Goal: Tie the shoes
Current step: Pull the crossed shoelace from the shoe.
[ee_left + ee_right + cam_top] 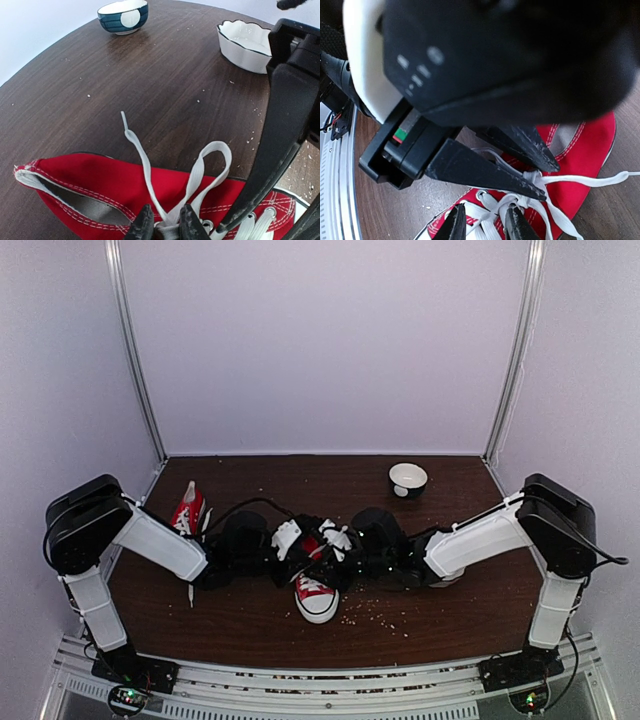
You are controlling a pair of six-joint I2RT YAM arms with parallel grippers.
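Passable along table (300,475) far edge; blocked by bowl (408,480) near far right corner, shoe (188,510) at left edge, left pincer (166,223) and right pincer (484,222) mid-table.

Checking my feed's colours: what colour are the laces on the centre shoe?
White laces on the red shoe; clearest in the left wrist view.

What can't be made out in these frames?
Right wrist view: right gripper fingers below the tips, cut off by the bottom edge; grip on the lace unclear.
Right wrist view: most of the table, blocked by the blurred left gripper.
Top view: lacing of the centre sneaker, hidden under both grippers.
Top view: laces of the second sneaker, too small, partly behind the left arm.
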